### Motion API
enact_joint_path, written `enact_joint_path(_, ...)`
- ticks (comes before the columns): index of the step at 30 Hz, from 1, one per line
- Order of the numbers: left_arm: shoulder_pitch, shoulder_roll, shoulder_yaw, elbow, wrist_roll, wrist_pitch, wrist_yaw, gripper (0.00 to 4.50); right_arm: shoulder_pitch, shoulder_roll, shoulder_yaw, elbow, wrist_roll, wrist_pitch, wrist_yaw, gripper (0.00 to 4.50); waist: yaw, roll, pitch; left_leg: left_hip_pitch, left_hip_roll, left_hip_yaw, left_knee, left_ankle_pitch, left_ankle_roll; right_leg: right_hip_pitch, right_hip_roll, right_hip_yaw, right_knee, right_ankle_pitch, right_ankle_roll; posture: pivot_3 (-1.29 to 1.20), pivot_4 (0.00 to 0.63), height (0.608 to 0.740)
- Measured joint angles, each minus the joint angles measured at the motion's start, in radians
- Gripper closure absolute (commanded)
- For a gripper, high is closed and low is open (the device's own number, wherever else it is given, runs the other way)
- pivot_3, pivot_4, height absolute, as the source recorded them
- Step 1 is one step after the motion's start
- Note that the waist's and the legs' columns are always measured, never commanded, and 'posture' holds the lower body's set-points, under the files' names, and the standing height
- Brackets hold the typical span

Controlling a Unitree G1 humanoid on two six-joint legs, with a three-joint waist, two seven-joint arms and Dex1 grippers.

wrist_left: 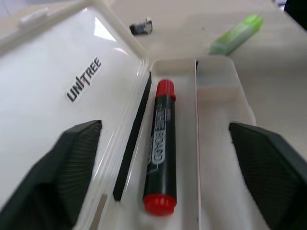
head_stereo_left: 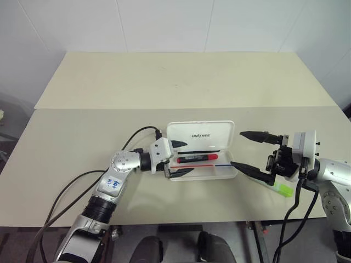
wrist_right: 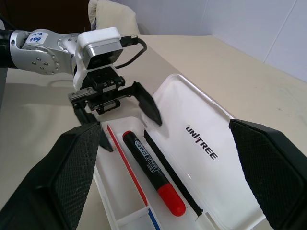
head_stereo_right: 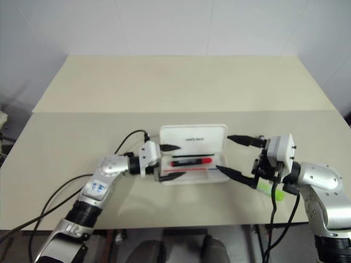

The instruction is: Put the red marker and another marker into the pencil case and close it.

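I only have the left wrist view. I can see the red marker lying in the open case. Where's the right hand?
Observer: The right hand is open at the right end of the pencil case, with one finger by the lid and the other by the tray's near corner.
Operator: And that green thing beyond the case, is anything holding it?
Observer: No. The lime-green highlighter lies on the table under the right wrist, close to the table's front edge.
Operator: Anything in the case besides the marker?
Observer: Yes. A thin red stick with a blue end lies in the front compartment, alongside the red marker.
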Motion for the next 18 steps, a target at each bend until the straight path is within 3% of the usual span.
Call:
enact_joint_path(8, 0.087, 0.017, 0.035, -0.209, -0.137, 0.092, -0.024, 0.11, 0.029, 0.007, 0.001, 0.041, 0.000, 0.005, 0.016, 0.00, 0.000, 0.000, 0.000, 0.000, 0.000, 0.000, 0.000, 0.000, 0.000, 0.000, 0.000, 0.000, 0.000, 0.000, 0.000, 0.00, 0.150, 0.740)
enact_joint_path(18, 0.185, 0.209, 0.202, -0.381, -0.270, 0.152, -0.085, 0.11, 0.091, -0.154, -0.056, 0.268, -0.045, -0.002, 0.148, 0.00, -0.008, 0.000, 0.000, 0.000, 0.000, 0.000, 0.001, -0.002, 0.003, 0.000, 0.000, 0.001, 0.000, 0.000, -0.001, 0.00, 0.150, 0.740)
